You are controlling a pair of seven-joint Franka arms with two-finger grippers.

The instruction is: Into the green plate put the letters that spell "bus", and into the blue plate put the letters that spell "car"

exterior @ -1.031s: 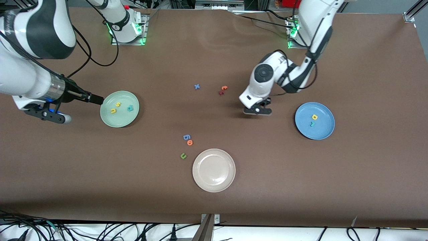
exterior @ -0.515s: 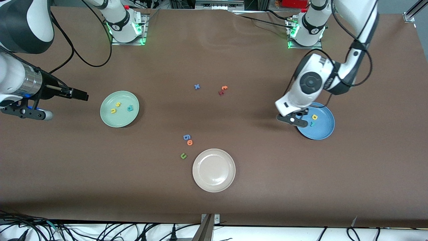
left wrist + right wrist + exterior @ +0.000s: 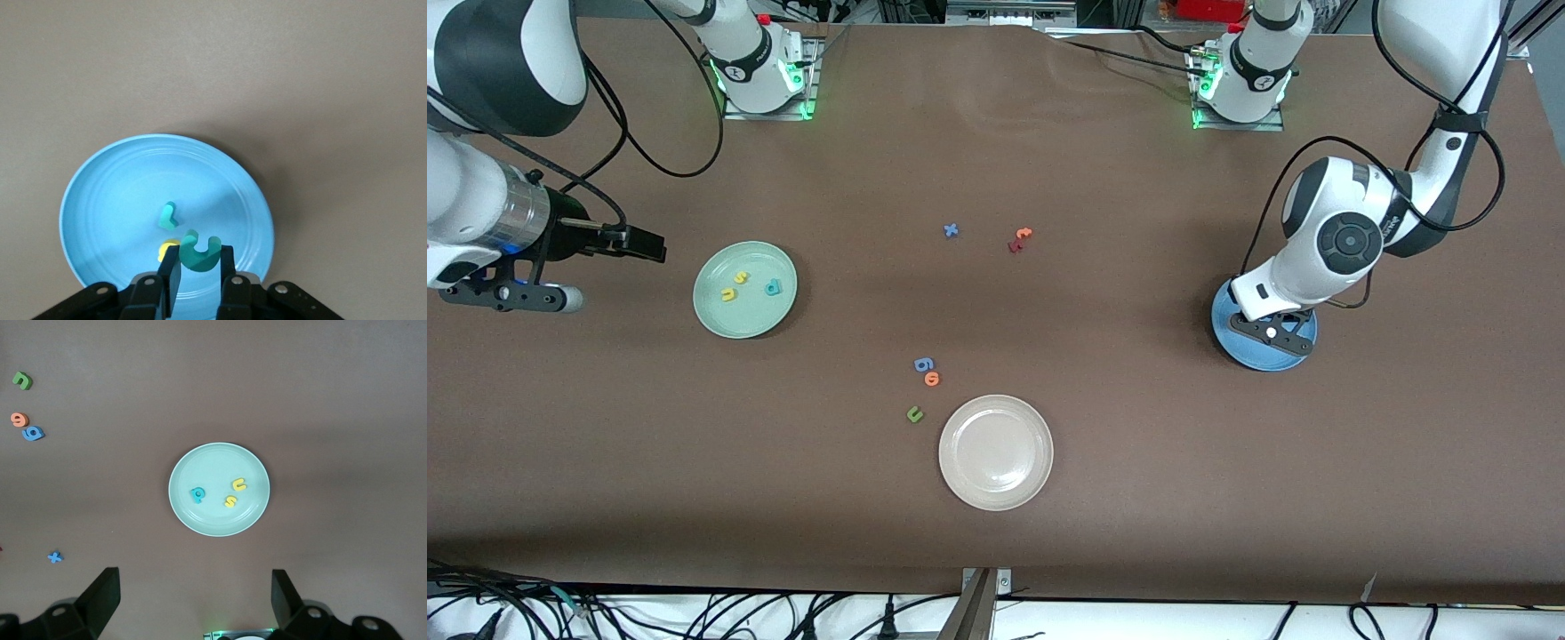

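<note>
My left gripper (image 3: 1272, 333) hangs low over the blue plate (image 3: 1263, 360), shut on the teal c (image 3: 200, 252), which sits between both fingers. In the left wrist view the teal r (image 3: 168, 216) and the yellow a (image 3: 167, 249) lie on the blue plate (image 3: 120, 180) under my left gripper (image 3: 199, 267). The green plate (image 3: 751, 316) holds the yellow s (image 3: 740, 277), yellow u (image 3: 729, 294) and teal b (image 3: 772, 287). My right gripper (image 3: 640, 243) waits open, high beside that plate at the right arm's end, with nothing between its fingers (image 3: 100, 597).
A beige-white plate (image 3: 996, 500) lies nearest the front camera. Beside it are a green u (image 3: 914, 413), an orange e (image 3: 932, 379) and a blue letter (image 3: 923, 364). Mid-table lie a blue x (image 3: 951, 230), an orange t (image 3: 1023, 234) and a dark red letter (image 3: 1014, 246).
My left arm swung from the middle of the table toward its own end and now hangs over the blue plate. My right gripper drew back from the green plate's rim.
</note>
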